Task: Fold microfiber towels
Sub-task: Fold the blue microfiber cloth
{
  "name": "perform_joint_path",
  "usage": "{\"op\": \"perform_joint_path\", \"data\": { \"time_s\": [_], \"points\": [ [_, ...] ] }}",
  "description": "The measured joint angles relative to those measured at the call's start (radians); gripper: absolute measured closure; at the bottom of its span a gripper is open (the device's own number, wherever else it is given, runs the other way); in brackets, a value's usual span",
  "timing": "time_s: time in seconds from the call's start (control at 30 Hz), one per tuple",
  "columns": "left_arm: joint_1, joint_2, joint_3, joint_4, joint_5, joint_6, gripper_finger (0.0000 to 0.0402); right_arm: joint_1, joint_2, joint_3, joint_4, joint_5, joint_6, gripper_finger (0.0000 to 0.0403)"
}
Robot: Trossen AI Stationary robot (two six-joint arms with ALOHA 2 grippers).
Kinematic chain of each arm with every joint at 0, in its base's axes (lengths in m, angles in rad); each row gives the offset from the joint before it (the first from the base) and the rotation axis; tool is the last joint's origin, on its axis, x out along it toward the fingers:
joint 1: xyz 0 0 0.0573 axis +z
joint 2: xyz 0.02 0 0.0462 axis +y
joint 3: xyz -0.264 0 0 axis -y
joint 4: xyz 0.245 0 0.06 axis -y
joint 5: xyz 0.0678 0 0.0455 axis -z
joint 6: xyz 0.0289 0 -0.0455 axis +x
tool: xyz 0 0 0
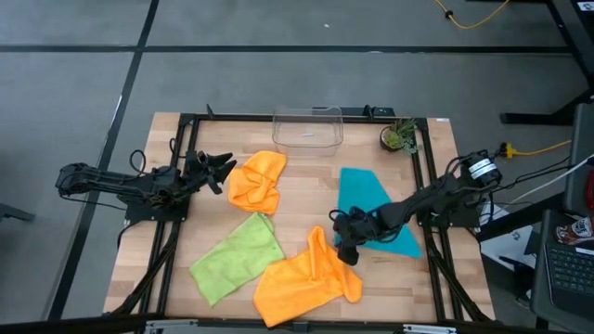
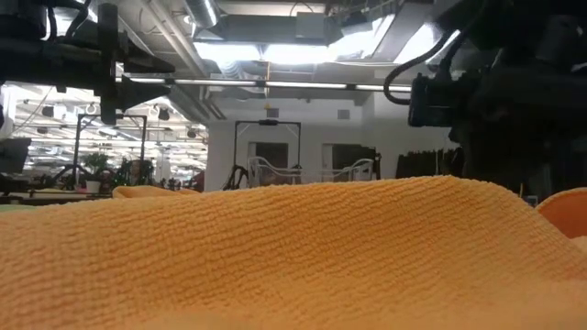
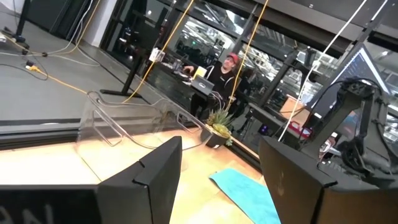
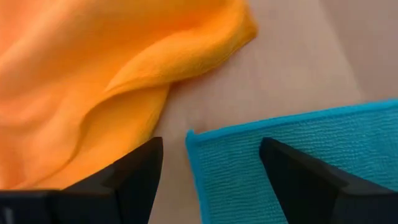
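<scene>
Two orange microfiber towels (image 1: 257,182) (image 1: 306,278), a lime green towel (image 1: 236,256) and a teal blue towel (image 1: 369,206) are seen on a pale wooden worktop (image 1: 306,172).

Teal towel (image 4: 298,158) corner — beside orange towel (image 4: 81,74)

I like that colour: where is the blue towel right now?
In the high view the blue towel lies flat on the table's right side, beside the front orange towel, under the right end effector.

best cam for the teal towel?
High view: the flat teal-blue microfiber towel shows nearly whole, the right pincer over its edge. Right wrist shows one corner, left wrist a strip, low view nothing.
</scene>
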Motion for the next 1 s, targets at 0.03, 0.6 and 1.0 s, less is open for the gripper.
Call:
{"op": "perform_joint_path", "data": {
  "time_s": [0.03, 0.6, 1.0],
  "points": [
    [0.000, 0.000, 0.000, 0.000, 0.000, 0.000, 0.0193, 0.007, 0.012, 0.001, 0.000, 0.030, -0.002, 0.0125],
    [0.000, 0.000, 0.000, 0.000, 0.000, 0.000, 0.0193, 0.093, 0.064, 0.000, -0.021, 0.203, 0.036, 0.0172],
    [0.000, 0.000, 0.000, -0.001, 0.000, 0.027, 0.0193, 0.093, 0.065, -0.004, -0.027, 0.252, 0.142, 0.0364]
  ]
}}
